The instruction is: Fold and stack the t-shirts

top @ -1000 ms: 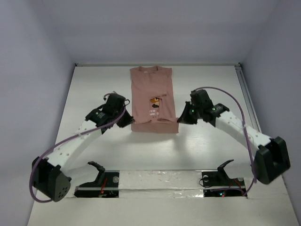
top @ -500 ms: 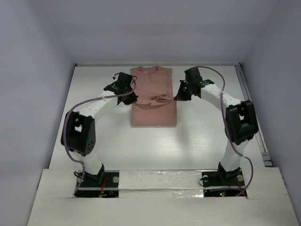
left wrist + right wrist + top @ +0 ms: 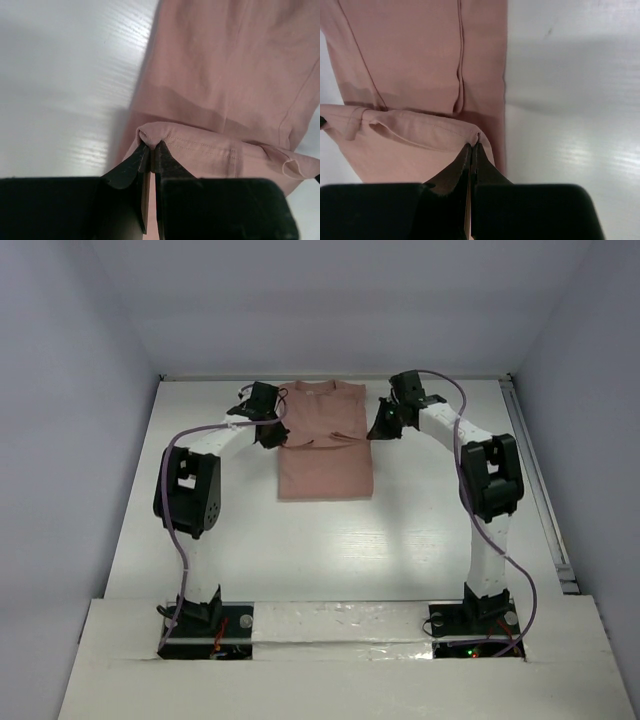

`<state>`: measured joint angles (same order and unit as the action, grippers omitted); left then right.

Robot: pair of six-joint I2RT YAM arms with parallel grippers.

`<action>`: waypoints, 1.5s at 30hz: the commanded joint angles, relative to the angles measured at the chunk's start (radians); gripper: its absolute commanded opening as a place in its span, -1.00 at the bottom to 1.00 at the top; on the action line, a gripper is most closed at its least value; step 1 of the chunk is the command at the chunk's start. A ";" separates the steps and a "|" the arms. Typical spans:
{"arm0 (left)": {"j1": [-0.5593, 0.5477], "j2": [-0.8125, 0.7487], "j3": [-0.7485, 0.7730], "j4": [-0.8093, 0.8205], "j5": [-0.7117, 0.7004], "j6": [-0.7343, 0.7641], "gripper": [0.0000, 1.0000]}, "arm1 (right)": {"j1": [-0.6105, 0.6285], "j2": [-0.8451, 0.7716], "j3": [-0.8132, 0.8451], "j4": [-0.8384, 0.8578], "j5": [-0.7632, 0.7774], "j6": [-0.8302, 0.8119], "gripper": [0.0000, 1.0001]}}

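L hand [image 3: 150,145] & R hand [image 3: 471,145] each pinch a hem corner of pink shirt [image 3: 325,468], lying lengthwise near-to-far on tabletop [image 3: 430,530], collar at far end.

White wood-grain table [image 3: 420,540], pale lavender walls [image 3: 80,390], taped strip [image 3: 340,620] along near edge.

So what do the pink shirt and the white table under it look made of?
The t-shirt looks like soft matte knit fabric, probably cotton: stitched hems, limp folds. The table seems white-painted wood or laminate: faint grain lines, slight sheen.
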<state>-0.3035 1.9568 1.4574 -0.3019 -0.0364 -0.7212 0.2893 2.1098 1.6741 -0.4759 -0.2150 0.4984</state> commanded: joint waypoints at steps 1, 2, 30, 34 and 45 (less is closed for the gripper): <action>0.014 0.027 0.066 0.026 -0.023 0.026 -1.00 | -0.015 0.057 0.098 0.005 0.002 -0.038 -1.00; 0.014 0.048 0.079 0.027 -0.023 0.028 -1.00 | -0.015 0.074 0.114 -0.001 0.002 -0.040 -0.91; -0.141 -0.297 -0.595 0.366 0.073 -0.003 -1.00 | 0.159 0.225 0.314 -0.020 -0.115 -0.037 -1.00; -0.141 -0.299 -0.635 0.360 0.072 0.006 -1.00 | 0.149 0.306 0.394 0.031 -0.089 0.012 -1.00; -0.151 -0.439 -0.640 0.248 -0.009 0.040 -1.00 | 0.027 0.383 0.441 0.180 -0.210 0.192 -1.00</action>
<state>-0.4503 1.6043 0.8005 0.0399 0.0124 -0.7158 0.3504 2.5076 2.1159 -0.3832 -0.3630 0.6250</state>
